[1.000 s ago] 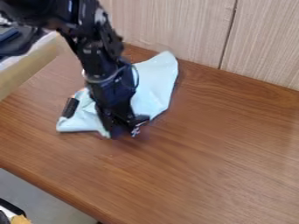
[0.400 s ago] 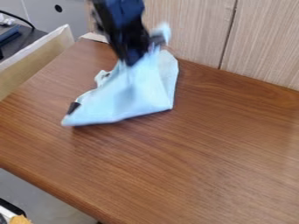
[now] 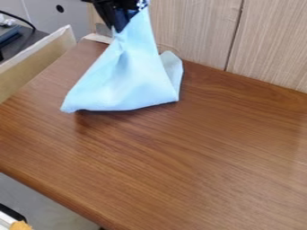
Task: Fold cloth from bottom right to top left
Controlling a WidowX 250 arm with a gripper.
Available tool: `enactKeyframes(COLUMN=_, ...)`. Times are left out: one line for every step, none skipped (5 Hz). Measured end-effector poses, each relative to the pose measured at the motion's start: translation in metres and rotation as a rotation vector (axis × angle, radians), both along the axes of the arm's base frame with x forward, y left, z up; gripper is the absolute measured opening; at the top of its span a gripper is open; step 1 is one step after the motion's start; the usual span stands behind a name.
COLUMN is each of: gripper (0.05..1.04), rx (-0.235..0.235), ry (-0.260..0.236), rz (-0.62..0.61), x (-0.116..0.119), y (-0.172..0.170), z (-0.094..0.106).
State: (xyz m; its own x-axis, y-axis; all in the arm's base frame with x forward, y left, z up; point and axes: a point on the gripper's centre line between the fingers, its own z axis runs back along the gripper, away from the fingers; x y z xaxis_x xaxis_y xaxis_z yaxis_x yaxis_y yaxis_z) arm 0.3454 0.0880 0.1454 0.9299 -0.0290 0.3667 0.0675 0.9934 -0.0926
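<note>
End effector (image 3: 127,19) at the far edge of the table (image 3: 198,157), left of centre, pointing down, gripping the light blue cloth (image 3: 123,85). Black, hangs in from the top. Cloth is pulled up into a tall peak at the grip, narrow on top, spreading wide lower down, with creases running down from the pinched part. Cloth sits over the far left part of the table, partly raised. Lower left corner points to the left, blunt tip; lower edge runs from there to a right corner, slightly bowed. Behind the raised part, on the right, a rounded flap of the same cloth sticks out toward the wall panels (image 3: 198,36). Table is brown wood with visible grain, soft dark reflection just below the cloth's left part. Wall panels are light, wood-grained, along the far side, dark seam between two of them. Left of the table, a pale wooden board (image 3: 36,60) on a slant. Past it, far left: dark surface (image 3: 27,42), black cable (image 3: 19,18), grey panel (image 3: 51,22) with a round black hole.
</note>
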Motion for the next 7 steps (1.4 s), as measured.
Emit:
enactKeyframes(gripper=0.068, rx=0.002, ry=0.106, rz=0.078, x=0.021, y=0.026, z=-0.042)
enactKeyframes(gripper=0.068, rx=-0.002, ry=0.163, rz=0.123, x=0.032, y=0.044, z=-0.071)
enactKeyframes(gripper=0.068, rx=0.002, ry=0.175, rz=0.138, x=0.034, y=0.053, z=-0.095)
enactKeyframes(gripper=0.068, rx=0.034, ry=0.185, rz=0.138, x=0.033, y=0.058, z=-0.108)
enactKeyframes(gripper=0.095, rx=0.051, ry=0.19, rz=0.146, x=0.03, y=0.06, z=-0.111)
enactKeyframes(gripper=0.258, rx=0.057, ry=0.204, rz=0.166, x=0.025, y=0.06, z=-0.113)
enactKeyframes(gripper=0.526, rx=0.083, ry=0.185, rz=0.177, x=0.023, y=0.06, z=-0.099)
